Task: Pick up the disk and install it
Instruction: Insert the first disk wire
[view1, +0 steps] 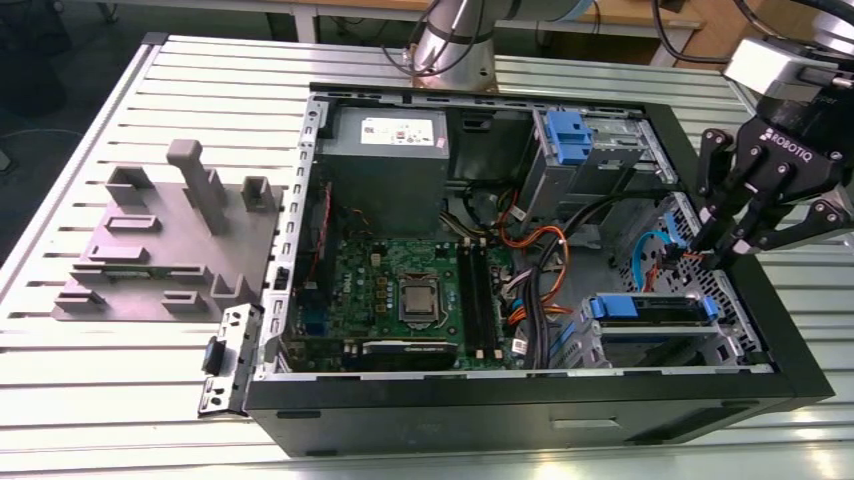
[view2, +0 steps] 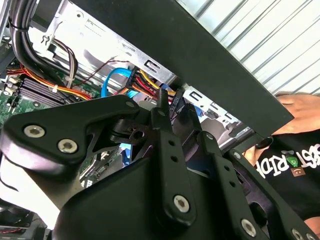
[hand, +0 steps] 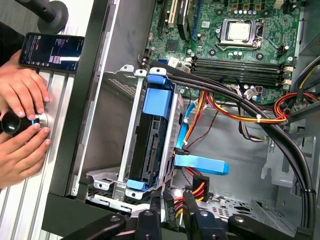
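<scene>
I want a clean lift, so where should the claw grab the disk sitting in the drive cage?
Likely the blue end handle, coming from above through the open side of the case. The disk sits edge-on in the metal cage, so its flat faces look walled in and only that blue edge is exposed.

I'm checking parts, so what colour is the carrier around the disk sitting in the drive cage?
Blue. The disk carrier shows best in the first wrist view.

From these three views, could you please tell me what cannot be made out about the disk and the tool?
- Disk: first wrist view shows one edge; the metal cage hides the rest.
- Tool: exterior view, tips too small to judge against cables.
- Tool tips, second wrist view: hidden by the tool's own black links.
</scene>
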